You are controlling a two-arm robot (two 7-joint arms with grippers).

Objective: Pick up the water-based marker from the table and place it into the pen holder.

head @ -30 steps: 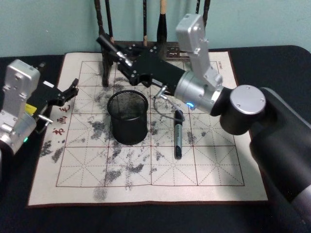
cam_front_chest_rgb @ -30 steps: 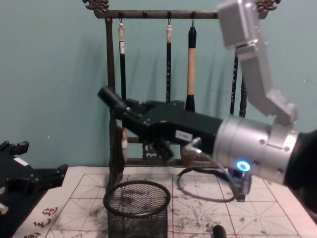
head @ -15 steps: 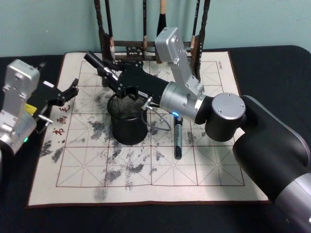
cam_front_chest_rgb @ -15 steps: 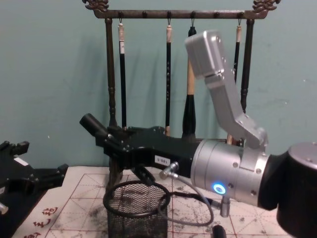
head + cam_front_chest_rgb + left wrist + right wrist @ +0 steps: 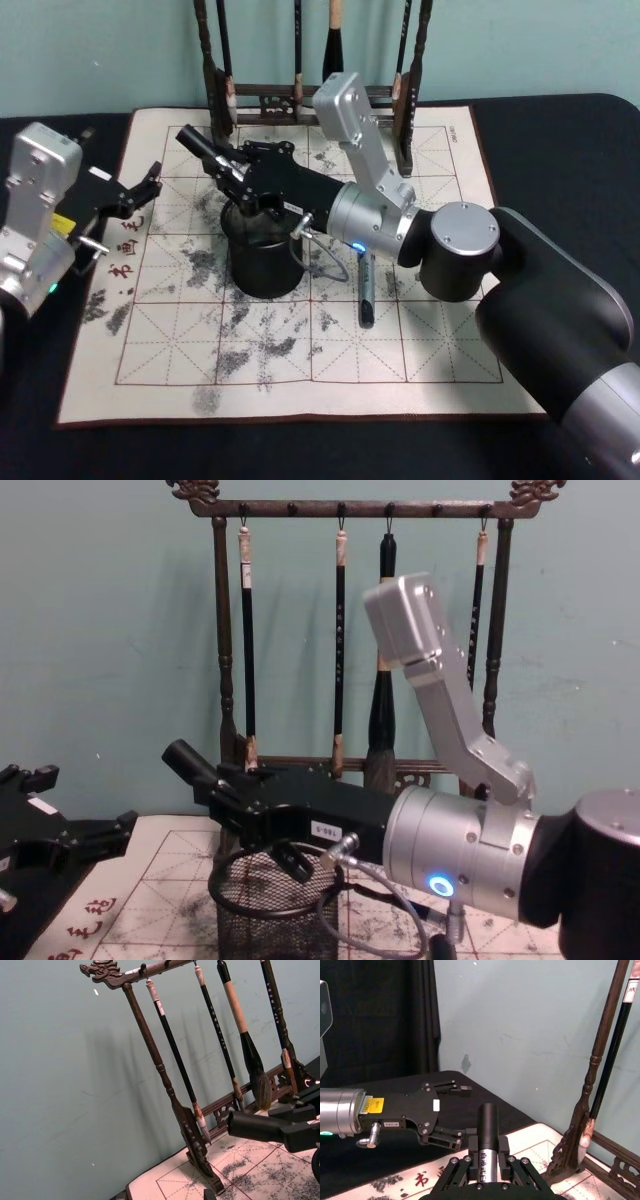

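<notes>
the right gripper (image 5: 232,172), clenched on the marker (image 5: 197,146), holds it above the holder (image 5: 262,272) mid-mat (image 5: 450,380), so i'd say only the drop remains; the left gripper (image 5: 140,190) sits splayed at the left edge.

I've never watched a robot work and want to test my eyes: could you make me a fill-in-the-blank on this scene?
The right gripper, above the round black wire-mesh pen holder, holds a black cylindrical marker, fingers ____.
A second dark pen lies on the ink-stained gridded mat, to the holder's ____.
The left gripper rests by the mat's left edge, fingers ____.
Missing: shut; right; open.
</notes>
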